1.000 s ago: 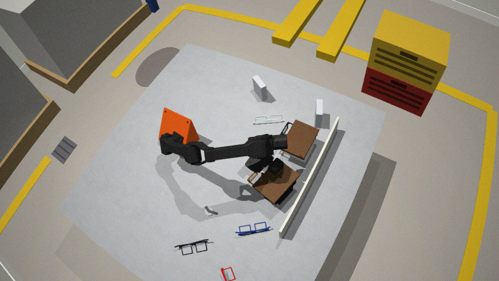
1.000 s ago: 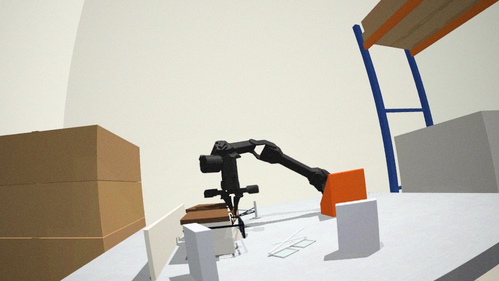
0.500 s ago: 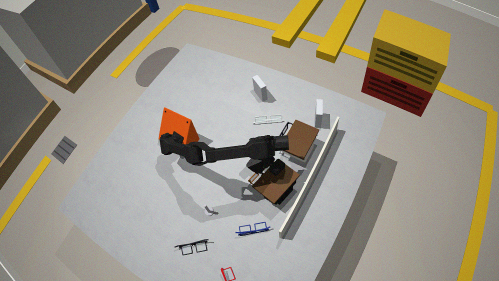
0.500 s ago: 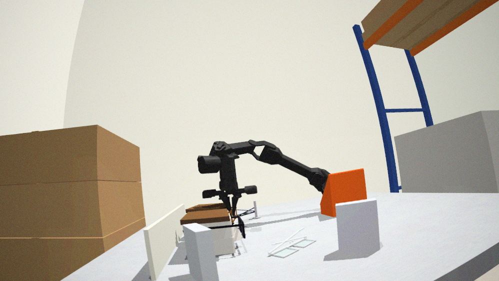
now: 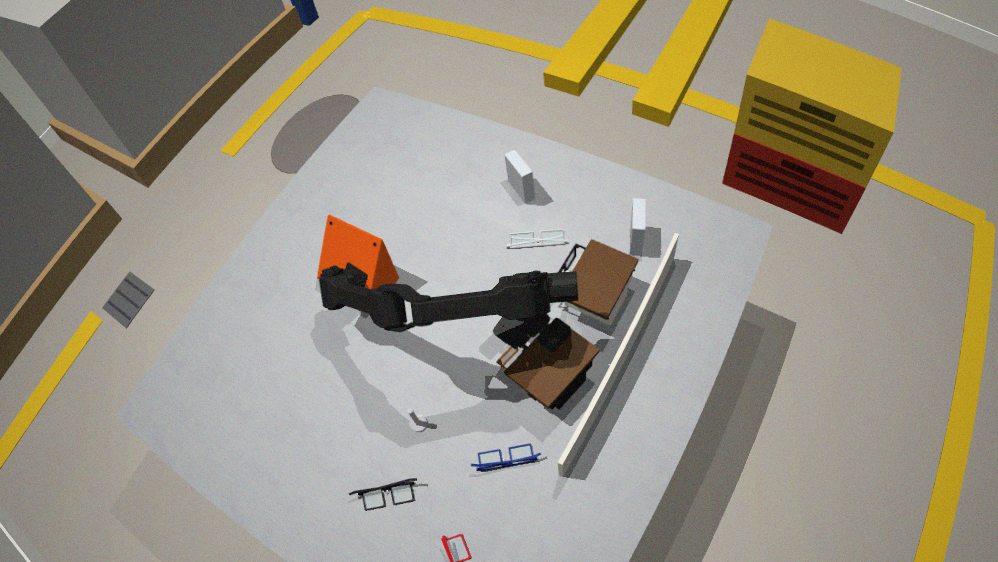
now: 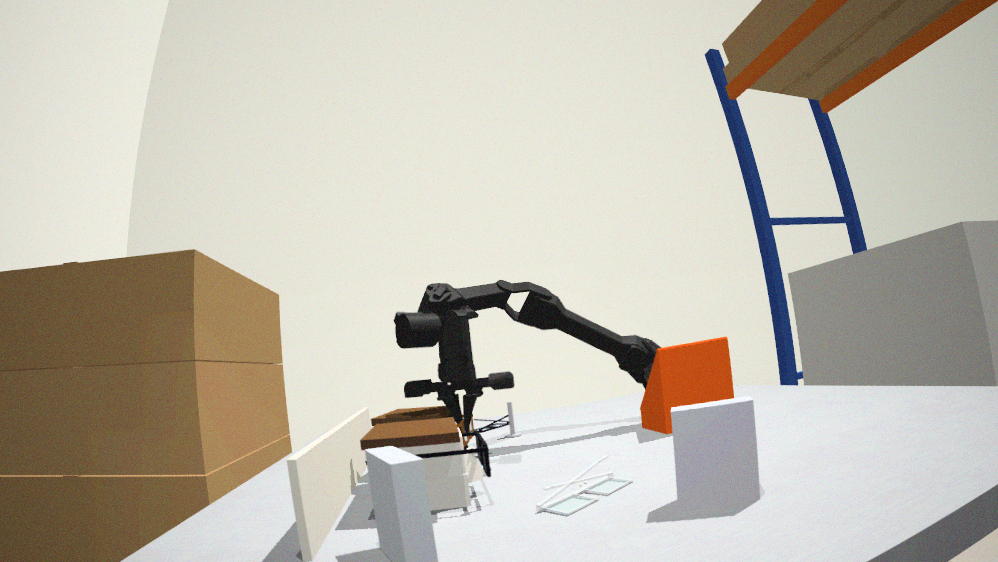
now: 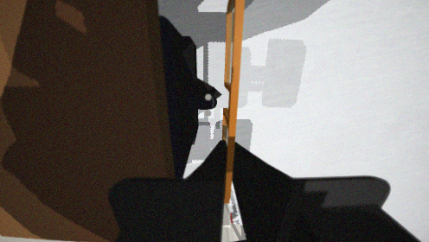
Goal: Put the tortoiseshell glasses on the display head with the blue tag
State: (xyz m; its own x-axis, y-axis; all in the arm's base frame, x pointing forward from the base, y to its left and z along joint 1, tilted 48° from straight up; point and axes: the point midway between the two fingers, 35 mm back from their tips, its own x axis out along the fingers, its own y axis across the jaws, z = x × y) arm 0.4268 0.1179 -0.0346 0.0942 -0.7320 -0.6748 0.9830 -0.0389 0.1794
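Note:
My gripper point(image 6: 464, 425) point(image 7: 226, 145) is shut on the orange-brown tortoiseshell glasses point(image 5: 508, 356) point(image 7: 235, 65), gripping the front frame. They hang upright before the dark-faced display head point(image 5: 551, 373) point(image 7: 182, 108), which has a brown top. In the wrist view the bridge is just off the tip of its pointed nose point(image 7: 216, 94), with a narrow gap. The temples are mostly hidden. The other head point(image 5: 604, 279) point(image 6: 446, 481) is pale with a brown top and wears black glasses point(image 5: 571, 256) point(image 6: 483, 453). No blue tag shows.
A long cream wall point(image 5: 621, 356) point(image 6: 328, 481) stands behind both heads. Pale blocks point(image 5: 518, 174) point(image 5: 638, 226) stand near the other head. White glasses point(image 5: 537, 239) point(image 6: 579, 495), blue glasses point(image 5: 506, 458), black glasses point(image 5: 387, 492), red glasses point(image 5: 466, 548) and a small stand point(image 5: 419, 422) are on the table.

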